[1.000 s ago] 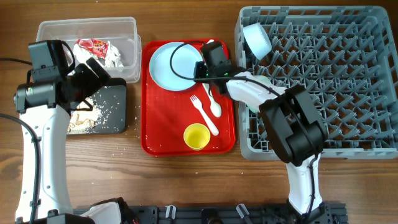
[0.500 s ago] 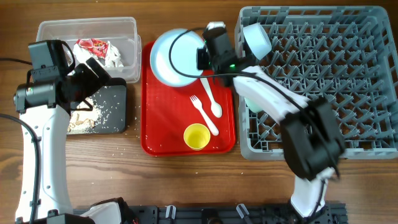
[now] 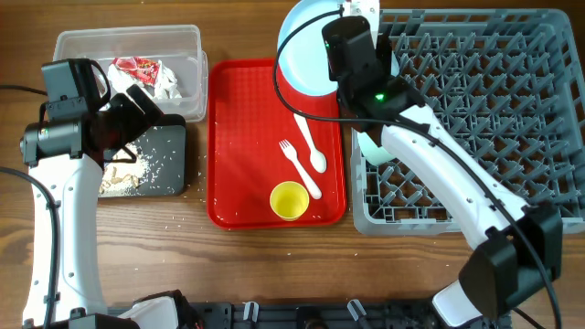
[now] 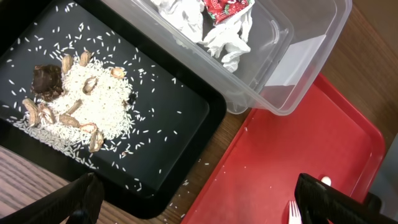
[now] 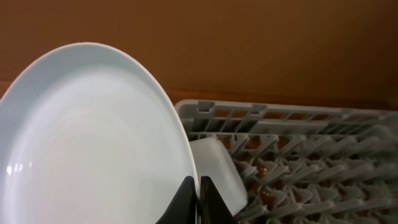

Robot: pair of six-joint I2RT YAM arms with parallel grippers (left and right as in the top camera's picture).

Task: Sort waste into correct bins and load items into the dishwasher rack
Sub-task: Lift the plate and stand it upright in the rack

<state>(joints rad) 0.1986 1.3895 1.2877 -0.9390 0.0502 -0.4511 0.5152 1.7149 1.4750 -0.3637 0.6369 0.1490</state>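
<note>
The right claw (image 5: 198, 190) is pinched shut on the rim of the pale blue plate (image 5: 93, 143), which stands tilted to the claw's left. The grey rack (image 5: 298, 162) and 1 bowl (image 5: 214, 165) lie just beyond its fingers. The left claw (image 4: 205, 202) gapes wide, holding nothing, with the black tray (image 4: 174, 118) ahead-left.

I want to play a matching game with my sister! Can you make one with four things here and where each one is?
Things:
1. pale blue plate
2. yellow cup
3. red-and-white wrapper
4. rice scraps

Places:
A. on the red tray
B. in the black tray
C. gripped by the right tool
D. in the clear tub

Pairs: 1-C, 2-A, 3-D, 4-B
</note>
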